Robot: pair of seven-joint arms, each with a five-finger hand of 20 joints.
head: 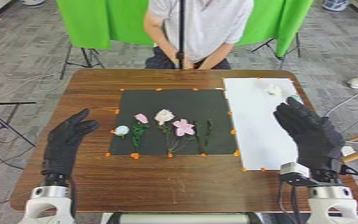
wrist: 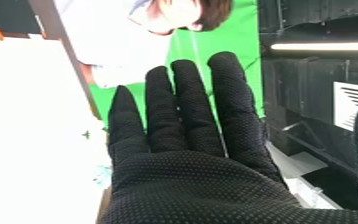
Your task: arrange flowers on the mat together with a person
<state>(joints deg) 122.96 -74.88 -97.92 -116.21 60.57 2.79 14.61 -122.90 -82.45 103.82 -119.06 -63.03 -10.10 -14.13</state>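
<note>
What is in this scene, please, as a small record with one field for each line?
surface: brown wooden table
dark mat: lies left of the white sheet
flowers on dark mat: pale bluish-white bloom, pink bud, white flower, pink flower
greenery: green sprigs beside the blooms
on white sheet: small white flower, near its far end
left hand: open, left of the dark mat
right hand: open, by the table's right edge

Looks like a lab or studio: green backdrop (head: 82, 25), black stand (head: 8, 104), grey floor (head: 33, 60).
</note>
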